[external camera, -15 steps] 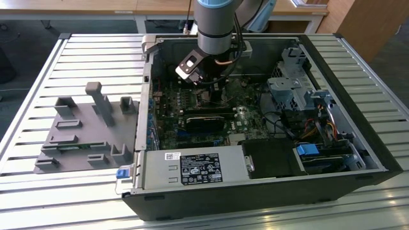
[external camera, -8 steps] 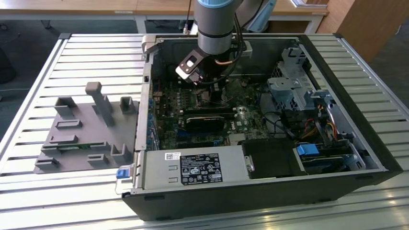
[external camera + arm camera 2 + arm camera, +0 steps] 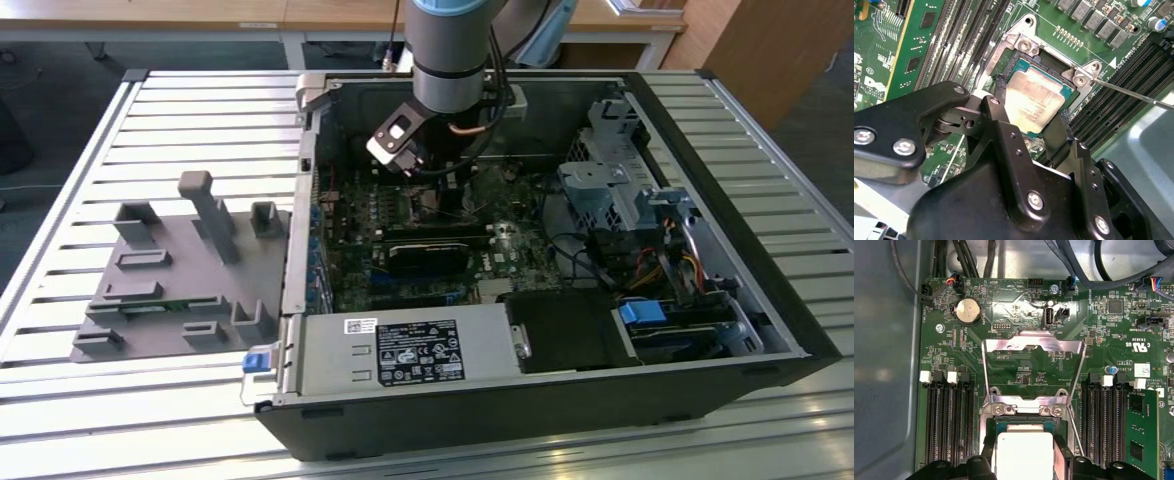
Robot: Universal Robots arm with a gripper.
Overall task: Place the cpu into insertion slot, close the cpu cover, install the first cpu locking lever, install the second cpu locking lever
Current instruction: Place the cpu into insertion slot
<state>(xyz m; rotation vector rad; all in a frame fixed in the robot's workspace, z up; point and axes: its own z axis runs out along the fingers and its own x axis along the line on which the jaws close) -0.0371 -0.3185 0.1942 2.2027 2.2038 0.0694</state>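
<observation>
Two black fingers (image 3: 1061,137) of the gripper (image 3: 1031,107) press against opposite edges of the cpu (image 3: 1024,455), which sits in the insertion slot (image 3: 1050,64) with its pale metal top facing up in both wrist views. Beside the slot the cpu cover (image 3: 1034,343) stands swung open, green board showing through its square window. One thin locking lever (image 3: 1131,93) juts out past the slot's corner, unlatched. At upper centre of the exterior view the arm (image 3: 447,50) reaches down into the open computer case (image 3: 534,420); a grey fixture plate (image 3: 174,270) lies at the exterior view's left.
</observation>
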